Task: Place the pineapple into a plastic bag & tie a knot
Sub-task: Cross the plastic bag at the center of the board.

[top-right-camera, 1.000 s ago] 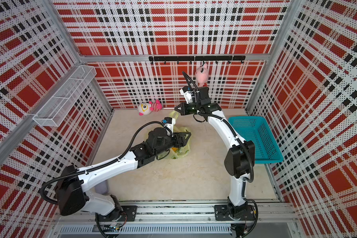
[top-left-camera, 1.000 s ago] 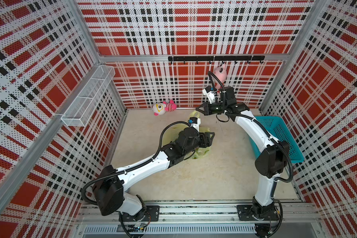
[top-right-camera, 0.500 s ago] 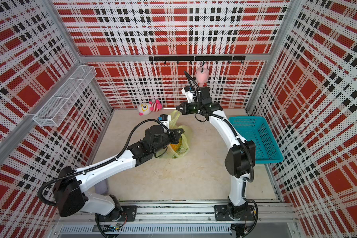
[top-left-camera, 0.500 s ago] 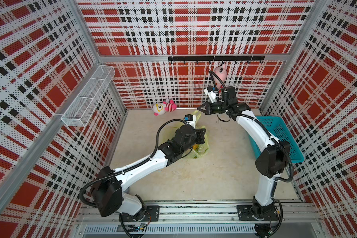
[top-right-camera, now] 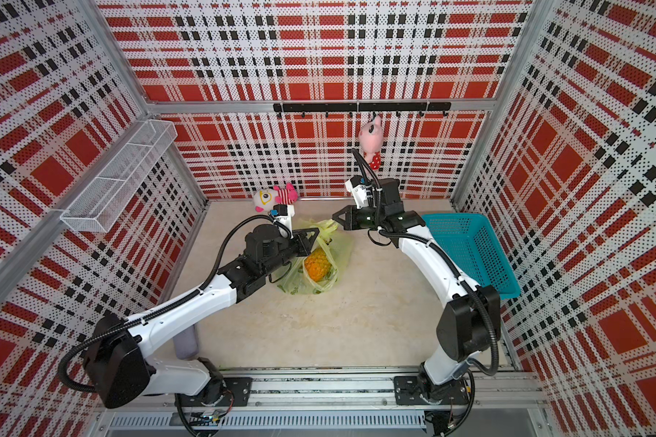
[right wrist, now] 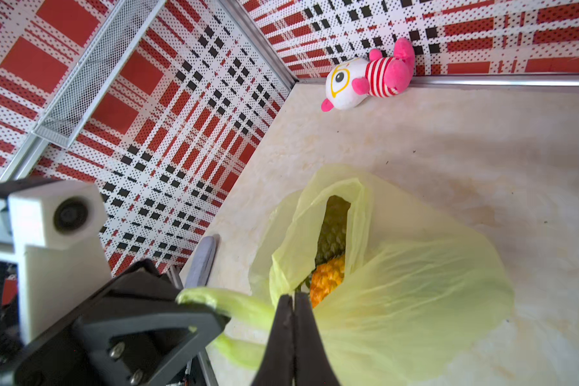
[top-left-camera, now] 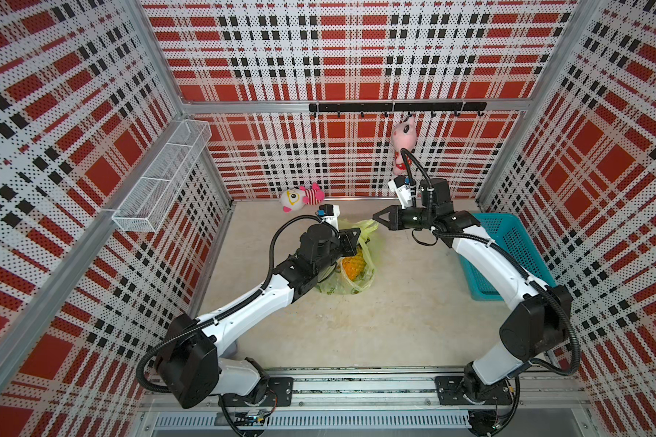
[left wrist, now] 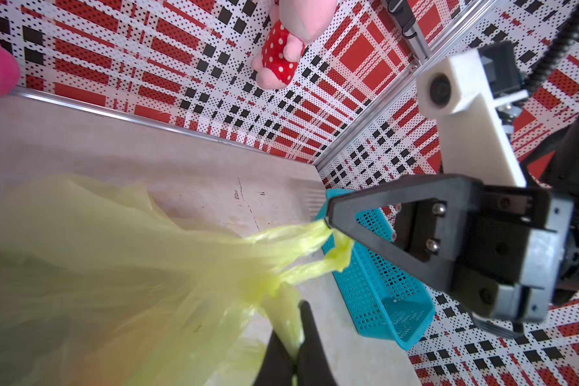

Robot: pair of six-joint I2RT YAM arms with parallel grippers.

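Now the left gripper (left wrist: 296, 337) is closed; a second ago its jaws stood wide above the bag (top-left-camera: 336, 289), and the arm has since drawn back a little toward the rear wall and pinched one strap (left wrist: 286, 314). That means both straps are in hand, so I judge that the tying step can begin; the packing step is done, because the pineapple (top-right-camera: 316, 266) lies inside the bag on the table (top-left-camera: 394, 321), toward the back, its orange body showing through the thin plastic in both top views. The right gripper (left wrist: 330, 222) has not changed; it is shut tight on the other strap (left wrist: 291, 234), which runs stretched from its tip down to the bag. Between the two grippers the straps meet in a small bunch (left wrist: 269, 284); whether this is already a first crossing or only gathered plastic I cannot tell, so I count no knot as made. In the right wrist view the mouth (right wrist: 336, 214) is gaping, and the crown (right wrist: 333, 234) shows through it.
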